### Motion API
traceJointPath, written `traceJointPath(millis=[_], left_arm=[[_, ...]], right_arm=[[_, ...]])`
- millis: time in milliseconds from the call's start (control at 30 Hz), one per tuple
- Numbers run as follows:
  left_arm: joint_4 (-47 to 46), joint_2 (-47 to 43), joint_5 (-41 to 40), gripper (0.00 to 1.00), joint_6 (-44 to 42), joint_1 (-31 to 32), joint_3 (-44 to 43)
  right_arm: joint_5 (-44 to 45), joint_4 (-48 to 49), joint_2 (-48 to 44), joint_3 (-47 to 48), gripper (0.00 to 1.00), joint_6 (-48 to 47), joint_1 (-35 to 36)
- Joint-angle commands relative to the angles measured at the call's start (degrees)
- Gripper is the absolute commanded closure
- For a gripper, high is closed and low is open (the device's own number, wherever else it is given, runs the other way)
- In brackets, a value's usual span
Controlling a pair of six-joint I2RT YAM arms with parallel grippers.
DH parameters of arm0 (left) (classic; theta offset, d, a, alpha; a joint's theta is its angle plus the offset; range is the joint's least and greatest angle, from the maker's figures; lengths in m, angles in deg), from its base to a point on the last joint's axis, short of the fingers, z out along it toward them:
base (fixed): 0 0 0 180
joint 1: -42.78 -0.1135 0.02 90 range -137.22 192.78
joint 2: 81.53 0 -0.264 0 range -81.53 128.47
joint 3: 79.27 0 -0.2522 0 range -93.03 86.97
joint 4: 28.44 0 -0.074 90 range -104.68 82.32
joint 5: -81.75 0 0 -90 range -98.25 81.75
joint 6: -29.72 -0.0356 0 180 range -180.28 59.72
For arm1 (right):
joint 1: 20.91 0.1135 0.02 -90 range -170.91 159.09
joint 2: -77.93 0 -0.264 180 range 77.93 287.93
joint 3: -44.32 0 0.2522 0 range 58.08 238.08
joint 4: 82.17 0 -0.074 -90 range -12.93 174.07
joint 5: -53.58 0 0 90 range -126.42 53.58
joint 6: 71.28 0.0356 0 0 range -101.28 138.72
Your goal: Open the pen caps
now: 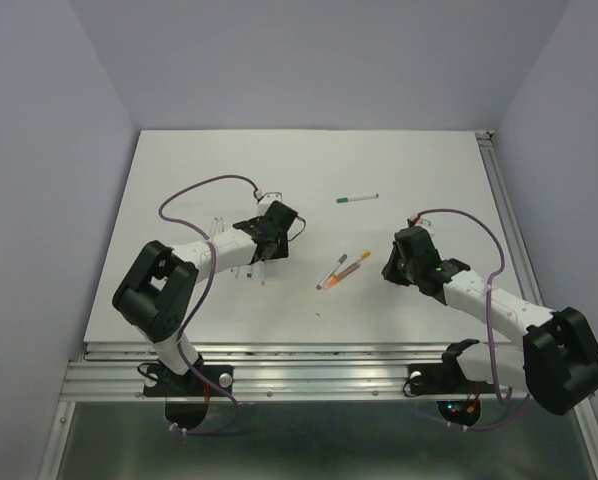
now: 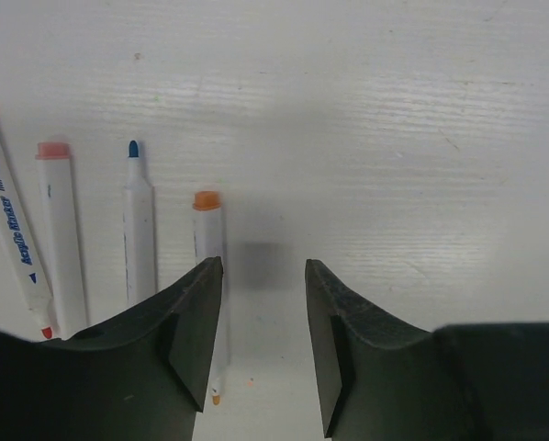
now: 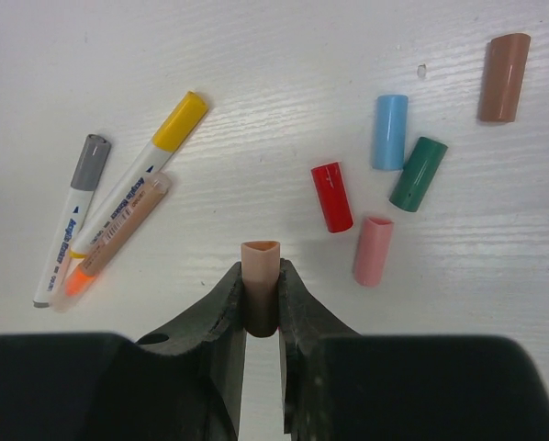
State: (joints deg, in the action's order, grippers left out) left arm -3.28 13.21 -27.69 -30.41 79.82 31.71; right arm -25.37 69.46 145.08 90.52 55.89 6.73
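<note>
My right gripper (image 3: 261, 273) is shut on a peach pen cap (image 3: 260, 260), whose open end sticks out past the fingertips. Several loose pen caps lie on the table to its right: red (image 3: 332, 197), light blue (image 3: 391, 131), green (image 3: 418, 174), pink (image 3: 374, 250) and brown (image 3: 504, 77). My left gripper (image 2: 263, 268) stands open over bare table with nothing between its fingers. An orange-ended pen (image 2: 207, 230) lies along its left finger. In the top view the left gripper (image 1: 269, 240) and right gripper (image 1: 399, 262) are both low over the table.
Left of the orange-ended pen lie a blue-tipped pen (image 2: 139, 230), a pink-ended pen (image 2: 59, 239) and a red-tipped pen (image 2: 8, 220). A grey-capped pen (image 3: 91, 161), a yellow-capped pen (image 3: 181, 119) and a peach pen (image 3: 118, 234) lie left of my right gripper. A green-capped pen (image 1: 357, 198) lies farther back.
</note>
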Motion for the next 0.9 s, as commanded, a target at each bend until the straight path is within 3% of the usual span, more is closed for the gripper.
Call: traceJointPath(millis=[0,67,133,300,333,733,867], left_arm=[[0.1,-2.2,0.5,0.48,-1.7,1.9,-3.5],[0.2,-2.3,1.0,0.45,-1.7,2.2,-4.0],[0.1,-2.9,1.6,0.33,-1.7,2.9,-4.6],[-1.1,-4.1,4.0,0.32,-2.6,3.9,-5.2],[-1.6,-4.4,5.1,0.06,-2.8,3.9,-5.2],[-3.2,-6.0,8.6,0.04,-3.4,5.3,-5.0],[-3.9,-6.3,9.6,0.03,-3.7,5.8,-4.9]], right_arm=[[2.5,-0.1,0.7,2.4,0.99,-1.0,-0.5],[2.4,-0.2,1.2,2.4,0.98,-1.0,-0.5],[2.7,-0.2,1.5,2.4,0.95,-1.0,-0.6],[3.5,-0.3,2.9,2.0,0.87,-0.8,-0.5],[3.4,-0.3,3.5,1.9,0.86,-0.8,-0.6],[3.0,-1.6,5.6,2.0,0.65,0.4,-0.6],[3.2,-2.3,5.3,2.3,0.63,0.7,-0.6]])
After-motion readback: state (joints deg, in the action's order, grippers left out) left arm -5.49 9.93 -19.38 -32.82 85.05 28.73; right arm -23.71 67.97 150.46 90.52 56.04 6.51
